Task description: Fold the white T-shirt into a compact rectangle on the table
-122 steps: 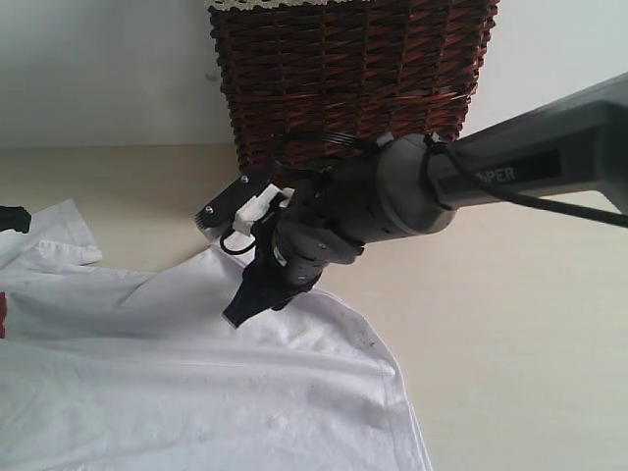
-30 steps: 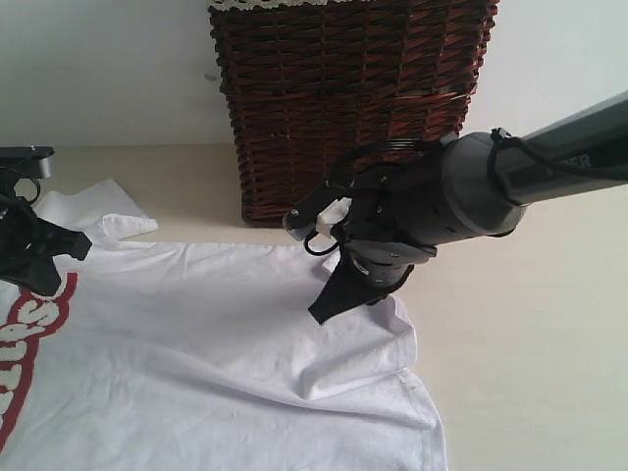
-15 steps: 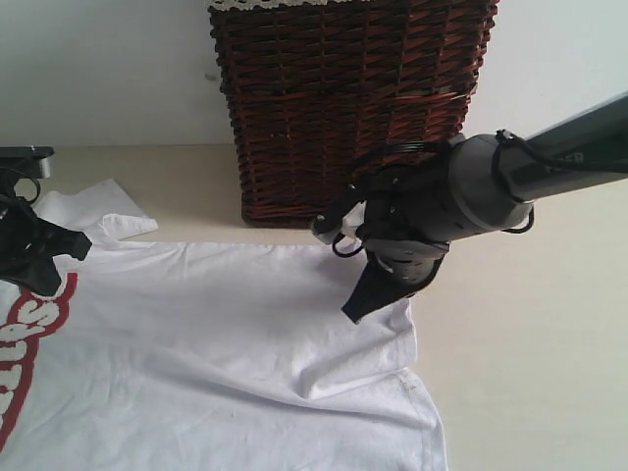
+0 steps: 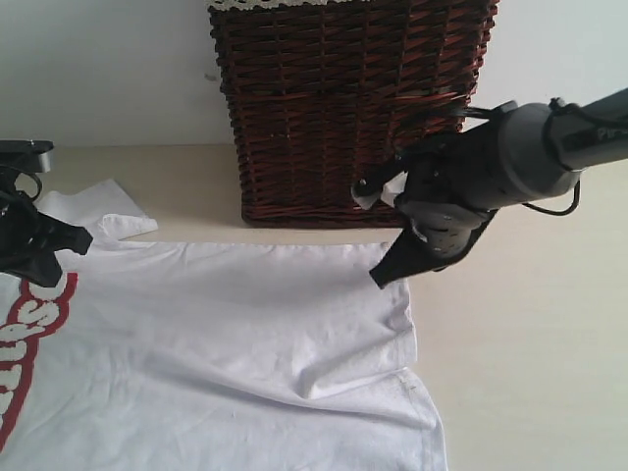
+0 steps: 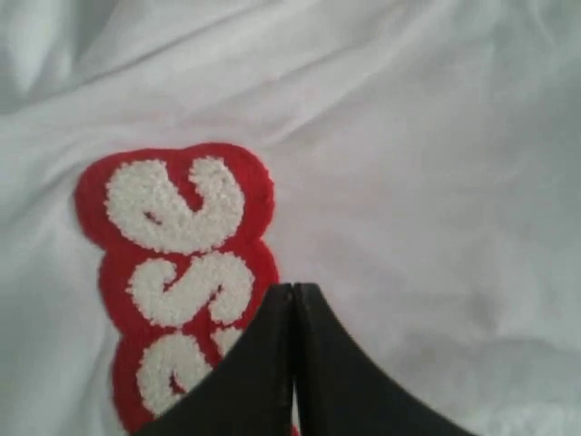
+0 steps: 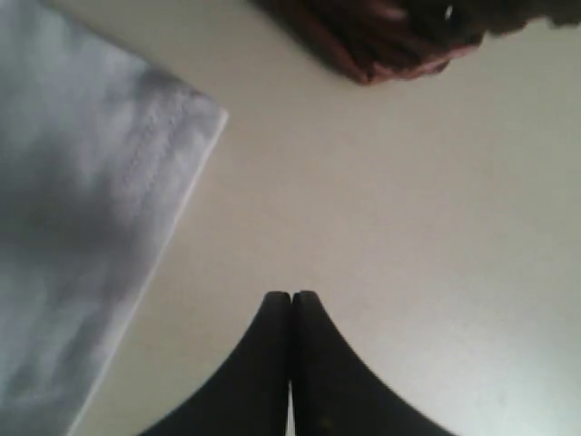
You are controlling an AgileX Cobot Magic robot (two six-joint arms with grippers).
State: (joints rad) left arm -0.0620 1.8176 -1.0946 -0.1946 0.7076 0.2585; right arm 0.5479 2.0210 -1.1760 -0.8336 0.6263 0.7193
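Note:
The white T-shirt point(image 4: 245, 334) lies spread on the table point(image 4: 530, 343), its hem corner near the middle right and a sleeve at the far left. Red lettering with fuzzy white letters point(image 4: 34, 314) shows at the left edge. My left gripper point(image 4: 44, 283) is shut with nothing between its fingers, right over the lettering point(image 5: 182, 254); in the left wrist view its tips point(image 5: 292, 289) meet above the white cloth point(image 5: 436, 136). My right gripper point(image 4: 376, 280) is shut and empty, just beyond the shirt's far right corner. In the right wrist view it point(image 6: 291, 296) hangs over bare table point(image 6: 408, 182), the shirt's edge point(image 6: 73, 182) off to one side.
A dark red-brown wicker basket point(image 4: 353, 108) stands at the back of the table, close behind my right gripper; its base point(image 6: 390, 36) shows in the right wrist view. Bare table stretches right of the shirt.
My right gripper has shut and moved right and up, off the shirt to the table by the basket. The shirt's right corner lies flatter. The left gripper has moved a little way at the same height.

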